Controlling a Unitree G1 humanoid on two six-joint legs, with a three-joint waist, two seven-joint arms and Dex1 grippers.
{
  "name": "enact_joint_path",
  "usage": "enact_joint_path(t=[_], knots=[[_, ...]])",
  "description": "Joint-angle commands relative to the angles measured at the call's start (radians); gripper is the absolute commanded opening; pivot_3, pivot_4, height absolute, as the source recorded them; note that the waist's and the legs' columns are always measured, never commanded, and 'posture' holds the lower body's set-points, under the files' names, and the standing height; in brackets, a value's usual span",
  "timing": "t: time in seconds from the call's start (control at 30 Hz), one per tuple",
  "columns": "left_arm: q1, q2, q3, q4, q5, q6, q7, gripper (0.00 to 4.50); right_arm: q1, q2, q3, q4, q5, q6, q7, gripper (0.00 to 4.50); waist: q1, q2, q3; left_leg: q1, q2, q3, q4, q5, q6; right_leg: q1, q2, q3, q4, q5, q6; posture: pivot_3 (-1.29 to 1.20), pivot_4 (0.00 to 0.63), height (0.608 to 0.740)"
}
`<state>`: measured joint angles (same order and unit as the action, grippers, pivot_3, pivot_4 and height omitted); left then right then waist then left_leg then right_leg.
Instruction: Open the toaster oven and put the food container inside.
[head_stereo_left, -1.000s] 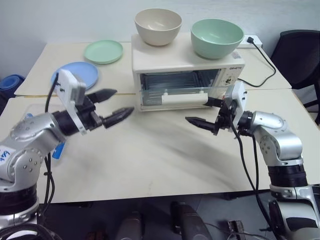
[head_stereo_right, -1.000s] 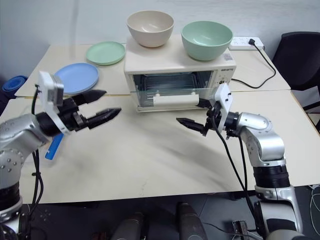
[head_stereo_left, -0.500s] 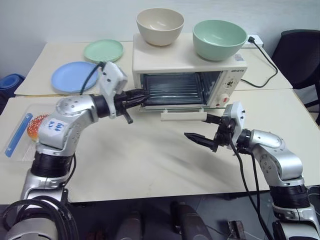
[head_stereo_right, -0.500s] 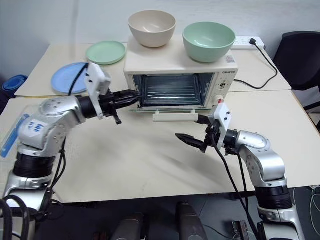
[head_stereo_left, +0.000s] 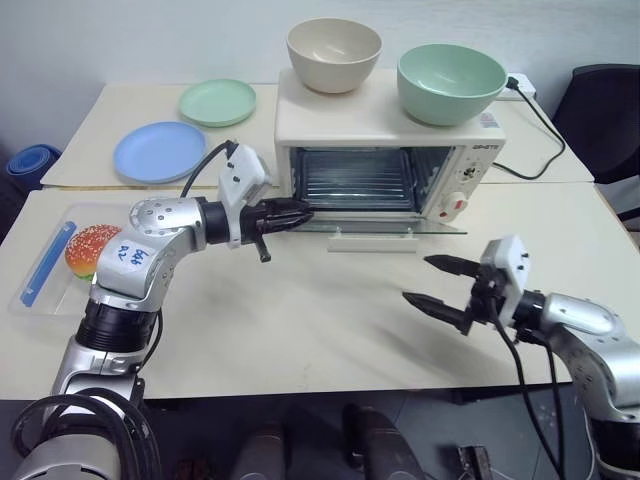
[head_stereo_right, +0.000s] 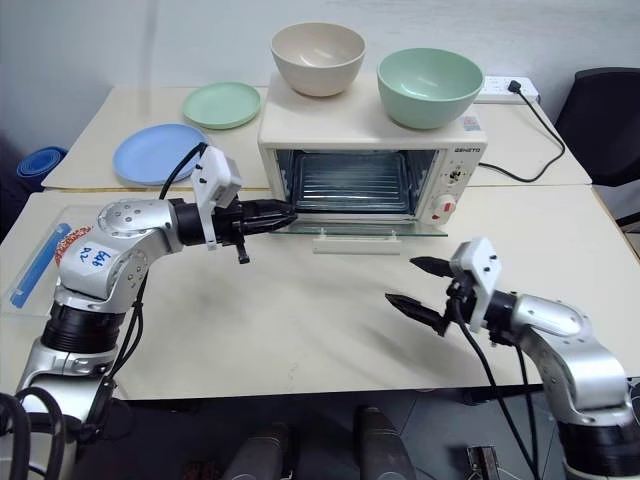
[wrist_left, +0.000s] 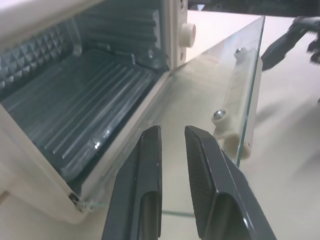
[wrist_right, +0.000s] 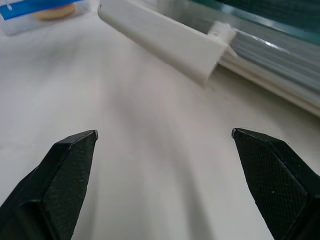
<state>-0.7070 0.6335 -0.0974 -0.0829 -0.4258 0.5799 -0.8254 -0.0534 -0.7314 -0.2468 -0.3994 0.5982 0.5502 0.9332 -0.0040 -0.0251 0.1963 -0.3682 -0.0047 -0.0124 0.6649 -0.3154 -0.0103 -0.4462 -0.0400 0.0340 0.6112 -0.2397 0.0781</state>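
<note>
The toaster oven (head_stereo_left: 388, 160) door now lies fully down beside the nearly shut, empty left claw (head_stereo_left: 298, 212). The right claw (head_stereo_left: 443, 283), wide open and empty, has backed off; the food container (head_stereo_left: 62, 262) comes next.

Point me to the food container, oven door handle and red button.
food container (head_stereo_left: 48, 262): left eye view, on its blue side clip.
door handle (head_stereo_left: 372, 242): left eye view, middle of the white bar.
red button (head_stereo_left: 458, 205): left eye view, on the button's face.
</note>
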Motion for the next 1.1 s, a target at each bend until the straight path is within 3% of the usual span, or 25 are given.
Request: enact_joint_path(t=[0.03, 0.27, 0.47, 0.7, 0.77, 0.83, 0.87, 0.97, 1.1], knots=[[0.047, 0.023, 0.027, -0.08, -0.004, 0.015, -0.011, 0.79, 0.079, -0.056, -0.125, -0.121, 0.125, 0.048, 0.048, 4.5, 0.0, 0.0, 0.0, 0.001, 0.0, 0.0, 0.0, 0.0, 0.0, 0.001, 0.0, 0.0, 0.0, 0.0, 0.0, 0.0, 0.15, 0.74], [0.177, -0.007, 0.036, -0.138, 0.021, 0.075, 0.083, 0.79, 0.105, -0.098, -0.232, -0.206, 0.259, 0.117, -0.001, 4.5, 0.0, 0.0, 0.0, 0.003, 0.0, 0.002, 0.001, 0.003, 0.002, 0.003, 0.005, 0.001, 0.001, 0.001, 0.001, 0.0, 0.15, 0.74], [0.224, -0.026, -0.041, -0.082, 0.126, 0.036, 0.118, 0.79, 0.02, -0.118, -0.228, -0.233, 0.355, 0.157, -0.051, 4.5, 0.001, 0.0, 0.0, 0.003, 0.0, 0.002, 0.002, 0.003, 0.002, 0.003, 0.007, 0.002, 0.001, 0.001, 0.001, 0.0, 0.15, 0.74], [0.283, -0.03, -0.05, -0.149, 0.159, 0.082, 0.15, 0.79, -0.102, -0.145, -0.169, -0.19, 0.393, 0.171, -0.05, 4.5, 0.002, 0.0, 0.0, 0.002, 0.0, 0.0, 0.001, 0.002, 0.002, 0.003, 0.004, 0.003, 0.001, 0.001, 0.001, 0.0, 0.15, 0.74], [0.309, -0.033, 0.006, -0.203, 0.133, 0.131, 0.183, 0.97, -0.131, -0.149, -0.142, -0.18, 0.388, 0.171, -0.035, 4.5, 0.0, 0.0, 0.0, 0.002, 0.0, 0.0, 0.001, 0.002, 0.002, 0.003, 0.001, 0.003, 0.001, 0.001, 0.001, 0.0, 0.15, 0.74], [0.35, -0.058, 0.138, -0.299, 0.043, 0.228, 0.232, 1.34, -0.174, -0.152, -0.105, -0.158, 0.383, 0.168, -0.012, 4.5, -0.003, 0.0, 0.0, 0.002, 0.0, -0.001, 0.001, 0.002, 0.002, 0.003, -0.001, 0.003, 0.001, 0.001, 0.001, 0.0, 0.15, 0.74], [0.369, -0.07, 0.191, -0.343, 0.004, 0.271, 0.252, 1.65, -0.185, -0.154, -0.096, -0.152, 0.382, 0.166, -0.003, 4.5, -0.005, -0.001, 0.0, 0.002, 0.0, 0.0, 0.001, 0.002, 0.002, 0.003, -0.001, 0.003, 0.001, 0.001, 0.001, 0.0, 0.15, 0.74], [0.498, -0.186, 0.504, -0.556, -0.133, 0.486, 0.412, 2.59, -0.279, -0.141, -0.005, -0.072, 0.338, 0.144, 0.056, 4.5, -0.014, -0.001, 0.0, 0.001, 0.001, -0.001, 0.002, 0.002, 0.002, 0.002, -0.002, 0.002, 0.001, 0.002, 0.0, 0.0, 0.15, 0.74], [0.599, -0.339, 0.787, -0.726, -0.228, 0.668, 0.575, 3.82, -0.373, -0.116, 0.088, 0.025, 0.285, 0.111, 0.131, 4.5, -0.018, -0.001, 0.0, 0.002, 0.0, -0.003, 0.002, 0.002, 0.002, 0.003, -0.003, 0.001, 0.002, 0.002, 0.001, 0.0, 0.15, 0.74]])
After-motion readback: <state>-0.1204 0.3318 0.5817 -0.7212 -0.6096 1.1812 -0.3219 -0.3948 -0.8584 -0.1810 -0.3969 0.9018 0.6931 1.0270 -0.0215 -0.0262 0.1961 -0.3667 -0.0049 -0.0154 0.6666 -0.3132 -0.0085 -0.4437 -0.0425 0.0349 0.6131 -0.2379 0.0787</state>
